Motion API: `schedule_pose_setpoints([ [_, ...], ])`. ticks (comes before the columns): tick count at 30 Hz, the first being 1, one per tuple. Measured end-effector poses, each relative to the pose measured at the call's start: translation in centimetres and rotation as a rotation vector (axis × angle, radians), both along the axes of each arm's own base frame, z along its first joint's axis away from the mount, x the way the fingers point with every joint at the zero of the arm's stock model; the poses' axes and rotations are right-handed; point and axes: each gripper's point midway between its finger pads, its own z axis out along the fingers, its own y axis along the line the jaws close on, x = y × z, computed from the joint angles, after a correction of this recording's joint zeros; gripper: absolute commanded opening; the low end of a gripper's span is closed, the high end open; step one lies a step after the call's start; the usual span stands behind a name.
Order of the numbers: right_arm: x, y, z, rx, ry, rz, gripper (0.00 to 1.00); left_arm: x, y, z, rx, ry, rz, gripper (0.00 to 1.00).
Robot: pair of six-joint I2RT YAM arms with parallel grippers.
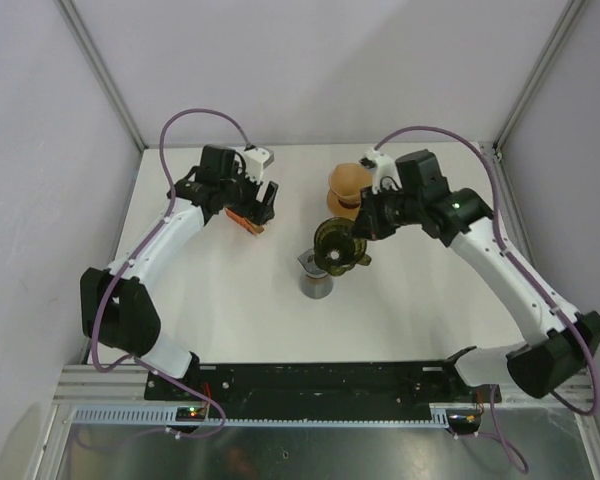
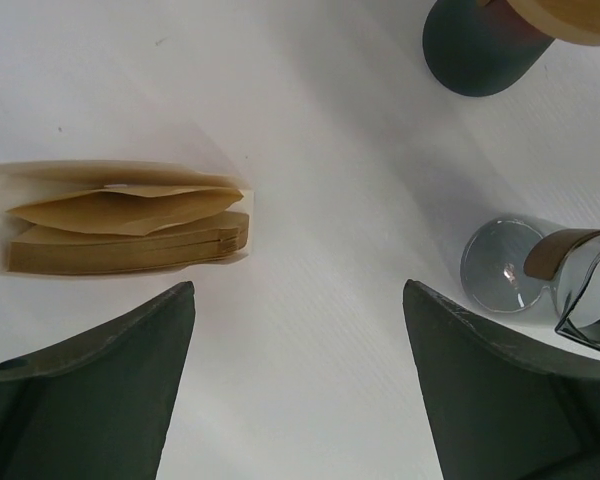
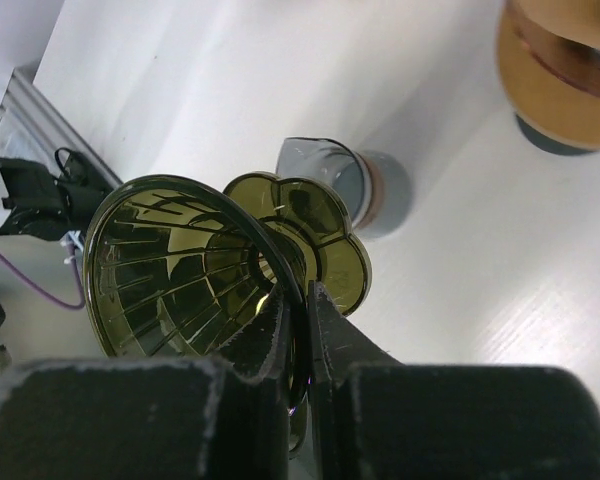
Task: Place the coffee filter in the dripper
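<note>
Coffee filters lay stacked well left of the dripper, none yet seated in it, while the left gripper gaped empty on that side and the right gripper clenched the dripper's rim.

A stack of tan paper coffee filters, folded flat and slightly fanned at the top, is laid on the white table towards its far edge, left of centre. A translucent olive-green plastic cone dripper, ribbed inside and lobed at its base flange, is held tipped sideways above the table's middle, its rim pinched by the right gripper.
</note>
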Motion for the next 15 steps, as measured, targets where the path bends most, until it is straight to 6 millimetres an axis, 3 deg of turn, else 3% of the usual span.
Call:
schedule_pose_setpoints([
  [5,0.4,3.2,-1.7,-0.012,0.058,0.083,0.0,0.0,0.3,-0.1,-0.002,0.004,0.01,0.89],
  [11,1.7,5.2,-4.7,-0.043,0.142,0.119,0.0,-0.2,0.5,0.2,-0.006,-0.003,0.014,0.89],
  [15,2.7,5.9,-5.4,-0.058,0.153,0.124,0.0,-0.3,0.5,0.0,-0.006,0.003,0.013,0.89],
])
